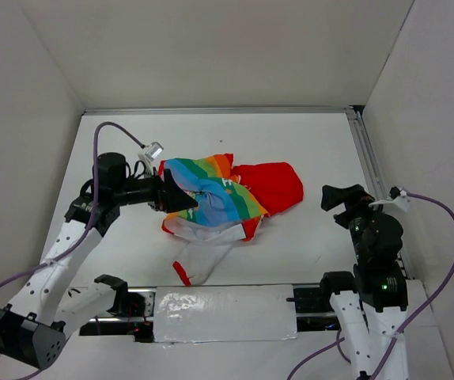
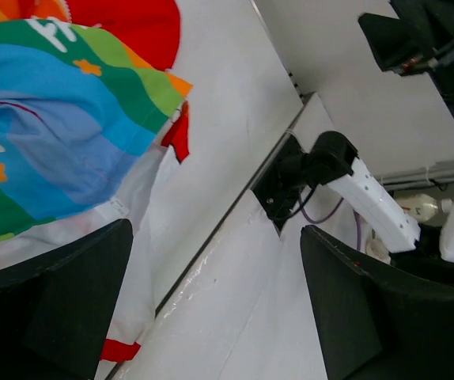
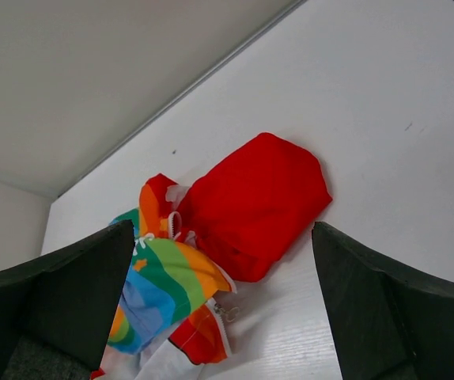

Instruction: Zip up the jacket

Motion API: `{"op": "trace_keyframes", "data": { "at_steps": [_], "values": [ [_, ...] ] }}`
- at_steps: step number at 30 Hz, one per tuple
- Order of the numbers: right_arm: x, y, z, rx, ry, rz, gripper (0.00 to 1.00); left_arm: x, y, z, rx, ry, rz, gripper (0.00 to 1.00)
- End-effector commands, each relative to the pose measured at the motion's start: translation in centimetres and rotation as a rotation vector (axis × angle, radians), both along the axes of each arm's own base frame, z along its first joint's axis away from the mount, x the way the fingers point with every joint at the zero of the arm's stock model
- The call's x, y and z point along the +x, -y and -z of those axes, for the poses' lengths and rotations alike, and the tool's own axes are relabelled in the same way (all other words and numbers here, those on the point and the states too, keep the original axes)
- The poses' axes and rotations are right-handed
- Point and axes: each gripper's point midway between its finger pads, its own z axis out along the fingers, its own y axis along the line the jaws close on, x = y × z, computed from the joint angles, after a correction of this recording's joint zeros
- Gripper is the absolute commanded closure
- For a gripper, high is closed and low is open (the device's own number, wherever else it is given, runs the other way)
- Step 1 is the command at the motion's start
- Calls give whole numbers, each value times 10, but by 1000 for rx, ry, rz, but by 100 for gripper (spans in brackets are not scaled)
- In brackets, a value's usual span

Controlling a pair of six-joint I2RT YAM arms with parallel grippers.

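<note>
The jacket (image 1: 211, 198) lies crumpled mid-table, rainbow front up, with its red hood (image 1: 273, 186) to the right and a white sleeve with a red cuff (image 1: 182, 274) trailing toward me. My left gripper (image 1: 176, 196) is open at the jacket's left edge. In the left wrist view (image 2: 219, 317) nothing is between its fingers, and the rainbow cloth (image 2: 53, 119) lies beside the left finger. My right gripper (image 1: 342, 198) is open and empty, apart to the right of the hood. The right wrist view shows the hood (image 3: 255, 202), the rainbow front (image 3: 164, 289) and a metal zipper pull (image 3: 228, 313).
A taped white strip (image 1: 223, 313) runs along the near edge between the arm bases. A metal rail (image 1: 365, 158) runs along the table's right side. White walls enclose the back and sides. The right arm's base (image 2: 346, 178) shows in the left wrist view.
</note>
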Motion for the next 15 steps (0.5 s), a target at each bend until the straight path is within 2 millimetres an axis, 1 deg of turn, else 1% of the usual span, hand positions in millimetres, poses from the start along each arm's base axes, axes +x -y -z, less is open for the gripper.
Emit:
{"op": "trace_keyframes", "data": {
  "at_steps": [1, 2, 3, 4, 5, 6, 7, 8, 9, 10, 11, 12, 13, 14, 15],
  "values": [
    [4, 7, 3, -12, -66, 38, 0, 23, 0, -8, 32, 10, -69, 1],
    [7, 8, 11, -27, -101, 39, 0, 30, 3, 3, 61, -35, -81, 1],
    [9, 8, 11, -32, -115, 34, 0, 36, 4, 3, 73, -42, -96, 1],
    [15, 8, 20, -32, -172, 34, 0, 42, 5, 9, 91, -60, -110, 1],
    [18, 7, 23, -15, -199, 38, 0, 52, 8, 22, 125, -92, -119, 1],
    [25, 7, 33, -6, -250, 43, 0, 60, 10, 19, 132, -88, -128, 1],
    [29, 7, 38, 1, -270, 43, 0, 67, 13, 22, 146, -104, -133, 1],
    [34, 3, 46, 11, -288, 25, 0, 78, 18, 39, 187, -149, -133, 1],
    [40, 1, 55, 21, -325, 21, 0, 89, 22, 31, 195, -137, -136, 1],
    [45, -1, 58, 33, -328, 13, 0, 103, 27, 50, 227, -194, -133, 1],
    [48, -5, 68, 46, -351, -2, 0, 117, 34, 36, 219, -168, -119, 1],
    [52, -6, 78, 61, -379, 1, 0, 121, 37, 42, 237, -202, -106, 1],
    [57, -7, 85, 65, -379, -3, 0, 135, 42, 66, 264, -262, -95, 1],
    [60, -9, 91, 65, -395, -11, 0, 153, 47, 55, 263, -233, -112, 1],
    [63, -10, 102, 62, -428, -14, 0, 160, 48, 61, 283, -256, -116, 1]
  ]
}}
